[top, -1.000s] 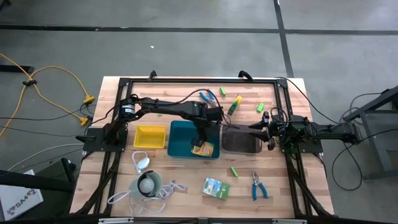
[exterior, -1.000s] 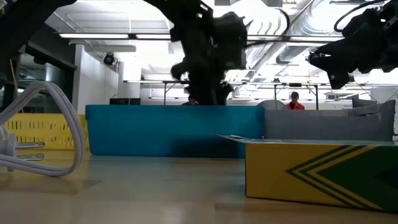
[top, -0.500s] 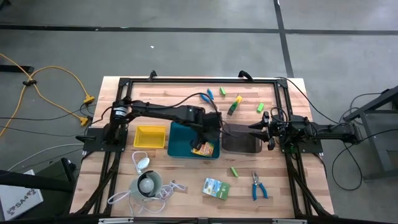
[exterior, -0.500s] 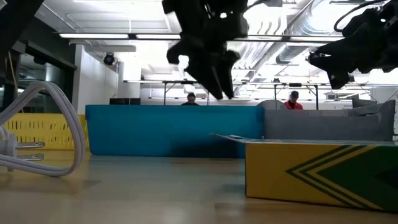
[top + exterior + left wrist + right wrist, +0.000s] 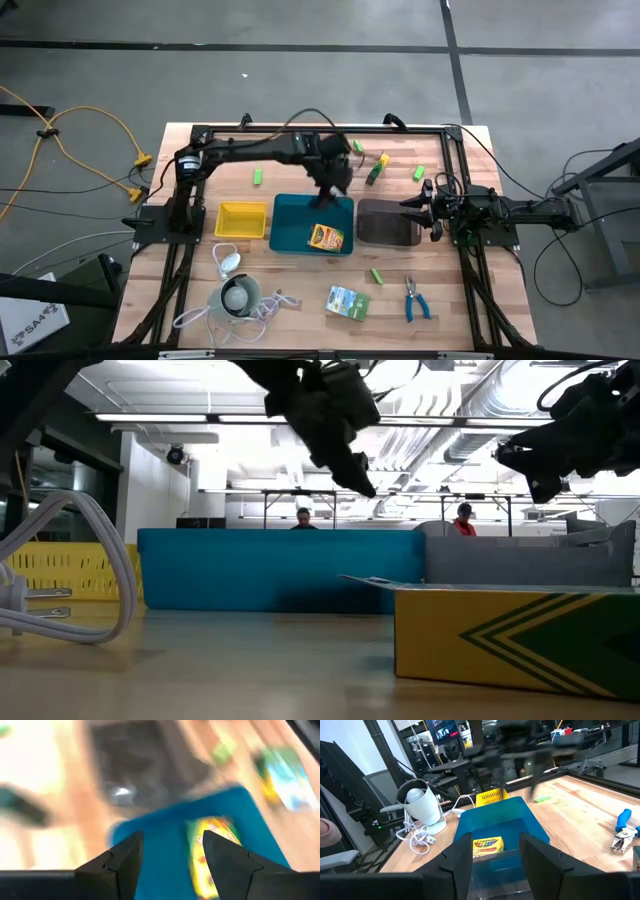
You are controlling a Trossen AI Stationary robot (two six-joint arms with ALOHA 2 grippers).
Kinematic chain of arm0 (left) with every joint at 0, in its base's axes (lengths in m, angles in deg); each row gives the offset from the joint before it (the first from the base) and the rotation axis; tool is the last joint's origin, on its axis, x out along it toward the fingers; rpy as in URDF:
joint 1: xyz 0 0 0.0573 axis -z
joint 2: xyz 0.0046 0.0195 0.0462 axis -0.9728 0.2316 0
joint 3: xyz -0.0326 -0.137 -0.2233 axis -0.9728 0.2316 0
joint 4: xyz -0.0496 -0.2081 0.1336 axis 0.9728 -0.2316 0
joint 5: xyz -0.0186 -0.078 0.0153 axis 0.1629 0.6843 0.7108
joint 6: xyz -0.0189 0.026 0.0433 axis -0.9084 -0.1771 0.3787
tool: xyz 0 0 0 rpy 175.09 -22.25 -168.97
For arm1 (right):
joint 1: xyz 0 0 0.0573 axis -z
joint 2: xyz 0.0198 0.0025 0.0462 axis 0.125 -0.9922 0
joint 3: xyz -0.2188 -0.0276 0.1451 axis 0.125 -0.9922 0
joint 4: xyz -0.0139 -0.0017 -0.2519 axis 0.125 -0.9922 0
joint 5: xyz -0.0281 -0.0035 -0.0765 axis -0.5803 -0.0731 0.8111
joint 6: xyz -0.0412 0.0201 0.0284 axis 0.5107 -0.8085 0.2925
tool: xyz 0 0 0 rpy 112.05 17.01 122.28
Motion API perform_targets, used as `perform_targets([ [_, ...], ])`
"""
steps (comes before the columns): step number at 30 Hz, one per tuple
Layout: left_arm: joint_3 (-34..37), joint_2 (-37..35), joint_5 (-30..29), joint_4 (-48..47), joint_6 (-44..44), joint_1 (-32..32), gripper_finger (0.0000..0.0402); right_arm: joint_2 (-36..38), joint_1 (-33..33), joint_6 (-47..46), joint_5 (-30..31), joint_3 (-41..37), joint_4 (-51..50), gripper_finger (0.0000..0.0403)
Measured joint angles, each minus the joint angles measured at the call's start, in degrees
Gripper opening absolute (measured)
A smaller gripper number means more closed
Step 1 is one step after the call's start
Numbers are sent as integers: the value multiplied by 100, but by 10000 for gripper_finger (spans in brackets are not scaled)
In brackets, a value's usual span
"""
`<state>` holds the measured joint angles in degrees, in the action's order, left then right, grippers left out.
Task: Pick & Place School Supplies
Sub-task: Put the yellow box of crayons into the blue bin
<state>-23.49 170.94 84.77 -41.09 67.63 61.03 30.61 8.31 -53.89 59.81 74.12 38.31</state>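
Wooden table point(image 5: 300, 300): from your left, yellow tray point(image 5: 241, 219), then teal tray point(image 5: 312, 224) with a crayon box point(image 5: 325, 237) lying flat inside. Left gripper point(image 5: 327, 195) hovers above the teal tray's far edge, fingers parted, empty. Right gripper point(image 5: 420, 207) waits by the grey tray point(image 5: 388, 222), fingers apart, empty.

Wooden slat table point(image 5: 290, 310) stands on grey concrete floor point(image 5: 300, 90) crossed by dark seam lines. Yellow cable point(image 5: 75, 125) loops on floor beside table. Beyond table: open hall, white ceiling with strip lights point(image 5: 190, 420), ducting point(image 5: 480, 390), long benches point(image 5: 400, 495), two people point(image 5: 303, 517).
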Motion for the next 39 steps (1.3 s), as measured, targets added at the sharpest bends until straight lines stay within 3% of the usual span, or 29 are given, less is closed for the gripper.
perform_targets([
  [5, -2, 0, -1445, 676, -1468, -49, 198, 0, 2, 0, 0, 0, 0, 150],
  [8, -2, 0, -1872, 940, -1870, 58, 196, 1, 1, 0, 0, 0, 0, 150],
  [16, -2, 0, -1862, 821, -1927, 151, 195, -1, 0, 2, 0, 0, 0, 150],
  [23, -2, -181, -1421, 541, -1748, 184, 194, 1, 2, 2, 0, 0, 0, 150],
  [39, -6, -354, -1335, 555, -1458, 226, 194, -15, 0, 1, 1, 0, 29, 150],
])
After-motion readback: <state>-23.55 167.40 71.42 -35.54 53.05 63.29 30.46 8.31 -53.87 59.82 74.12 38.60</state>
